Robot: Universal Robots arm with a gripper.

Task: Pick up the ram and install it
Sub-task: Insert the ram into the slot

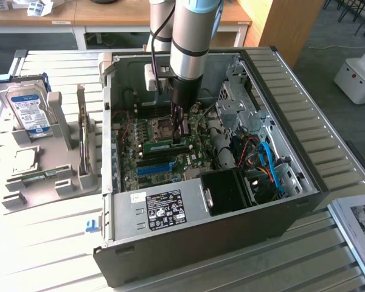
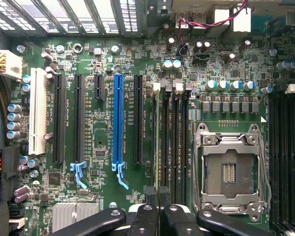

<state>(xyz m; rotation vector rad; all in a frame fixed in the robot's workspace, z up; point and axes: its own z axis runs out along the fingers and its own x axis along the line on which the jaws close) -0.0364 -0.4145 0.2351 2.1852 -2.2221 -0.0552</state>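
While my arm [image 1: 188,36] reaches down into the open black metal computer case [image 1: 188,243], the exterior view has my claw [image 1: 182,139] low over the green motherboard [image 1: 134,164], near the middle of the case. Its dark fingers are drawn almost together. They pinch the long, thin green circuit-board ram stick [image 1: 157,145] at the end nearer the exterior view's right. The ram stick stands on its long edge just above the board, beside the square silver processor socket [image 1: 160,128], and I cannot tell whether it is seated. A long blue plastic slot [image 1: 155,167] lies nearer the case's front wall. Well apart, on the exterior view's left, a silver hard drive with a blue label [image 1: 27,109] leans upright in a grey plastic stand [image 1: 55,176] on the pale slatted table [image 1: 42,243].

From my wrist view I look straight down on the motherboard [image 2: 98,142]. My claw [image 2: 157,195] is closed to a narrow gap, and the ram stick [image 2: 158,142] shows edge-on as a thin pale strip running away from the fingers [image 2: 150,192]. It lies along the row of black memory slots [image 2: 174,142], between the long blue plastic slot [image 2: 118,123] and the processor socket [image 2: 229,169].
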